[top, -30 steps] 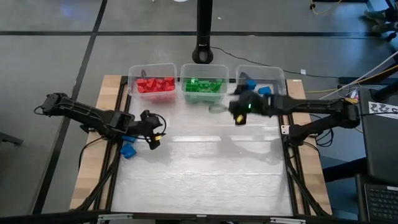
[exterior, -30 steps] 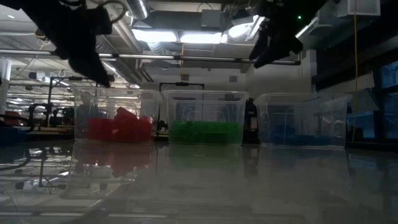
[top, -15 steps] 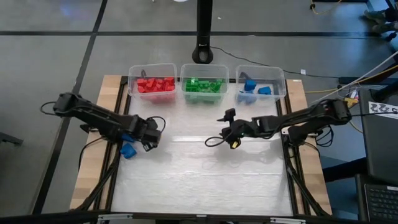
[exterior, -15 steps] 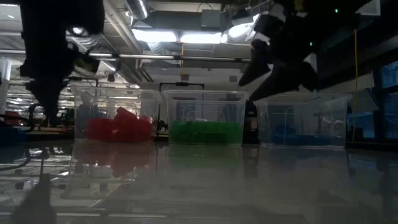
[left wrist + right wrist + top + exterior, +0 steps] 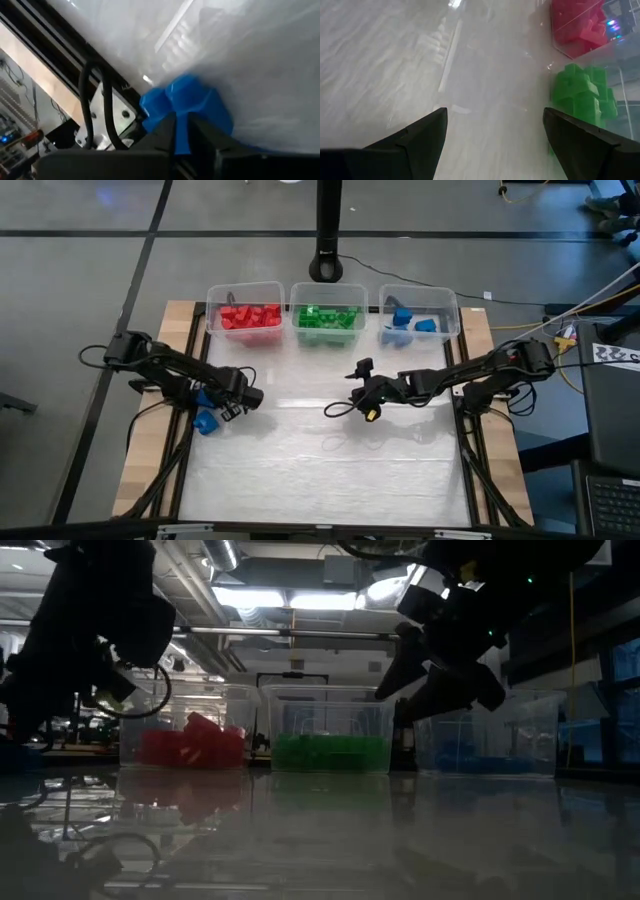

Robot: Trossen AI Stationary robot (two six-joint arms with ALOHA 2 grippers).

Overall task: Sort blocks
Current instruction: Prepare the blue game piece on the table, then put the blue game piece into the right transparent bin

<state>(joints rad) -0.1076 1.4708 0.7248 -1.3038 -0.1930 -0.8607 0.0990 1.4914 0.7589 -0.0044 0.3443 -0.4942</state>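
Note:
Three clear bins stand along the far edge: red blocks point(image 5: 250, 317), green blocks point(image 5: 328, 319) and a few blue blocks point(image 5: 405, 322). More blue blocks point(image 5: 206, 421) lie at the table's left edge beside the black rail. My left gripper point(image 5: 226, 402) is low over them, fingers nearly together with blue between them point(image 5: 182, 127). My right gripper point(image 5: 348, 389) hovers open and empty over the table's middle, in front of the green bin point(image 5: 495, 114). In its wrist view the green blocks point(image 5: 580, 95) and red blocks point(image 5: 580, 25) show. My left gripper pinches a blue block point(image 5: 183, 142) between its two fingers, which point down toward the table's left edge. A larger blue mass point(image 5: 187, 102) shows just past the fingertips. Whether that is the same block, or others lying on the table, I cannot tell.
A black frame rail point(image 5: 60, 55) and the wooden border point(image 5: 150, 430) run along the left edge next to the blue blocks. The bin walls point(image 5: 288, 308) rise at the far edge. A black camera post point(image 5: 326, 240) stands behind the bins. The white table surface point(image 5: 330, 470) stretches toward the near edge.
My right gripper has drawn back from over the blue bin toward the table's middle and come down, staying open. My left arm has folded in and sunk toward the blue blocks at the left edge.

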